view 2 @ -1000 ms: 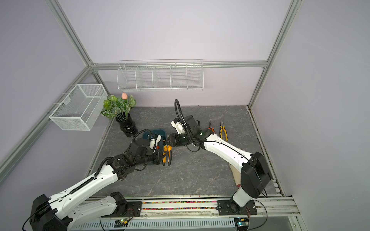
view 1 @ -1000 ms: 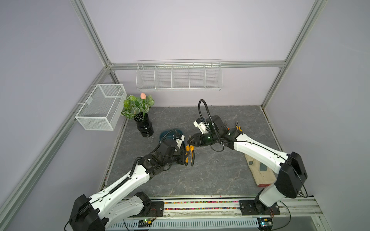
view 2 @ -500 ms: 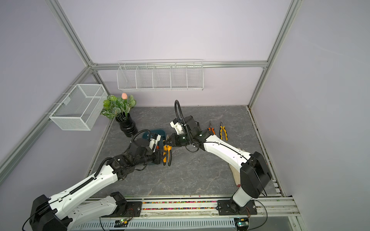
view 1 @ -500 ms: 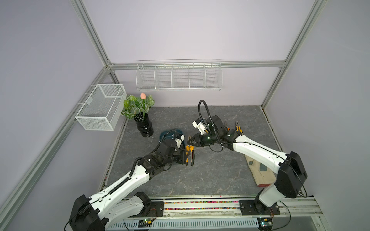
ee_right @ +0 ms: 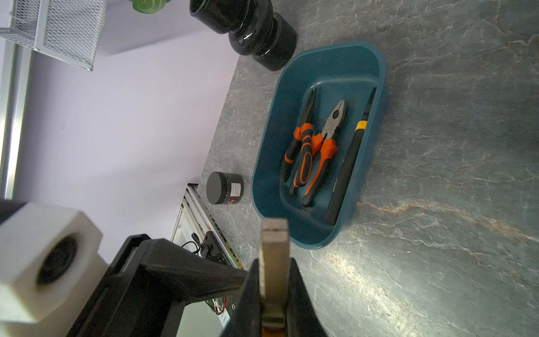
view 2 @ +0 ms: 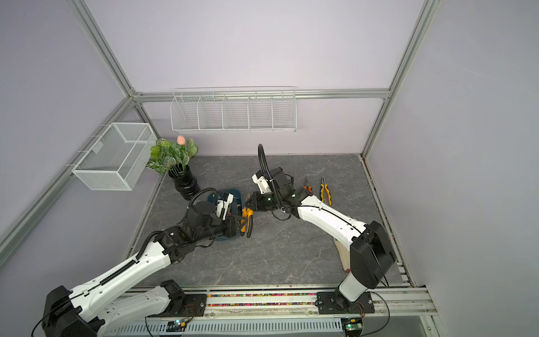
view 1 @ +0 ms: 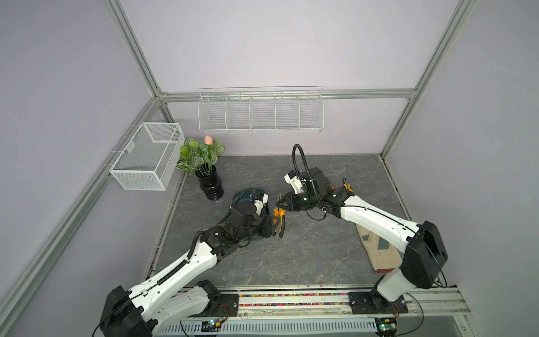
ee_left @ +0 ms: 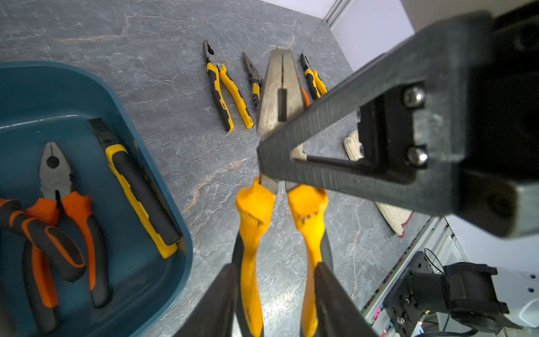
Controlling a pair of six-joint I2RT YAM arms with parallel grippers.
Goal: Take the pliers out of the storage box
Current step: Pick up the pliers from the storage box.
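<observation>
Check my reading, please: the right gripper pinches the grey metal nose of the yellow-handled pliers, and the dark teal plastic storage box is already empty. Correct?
Not empty: the right wrist view shows the dark teal plastic storage box holding long-nosed orange-black pliers, blunt-nosed orange-black pliers and yellow-black pliers. The right gripper does pinch the yellow-handled pliers.

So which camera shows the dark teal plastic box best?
The right wrist view: the whole dark teal plastic storage box shows, with three pliers lying inside. The left wrist view catches only part of the box, and in both top views the white left arm hides most of it.
</observation>
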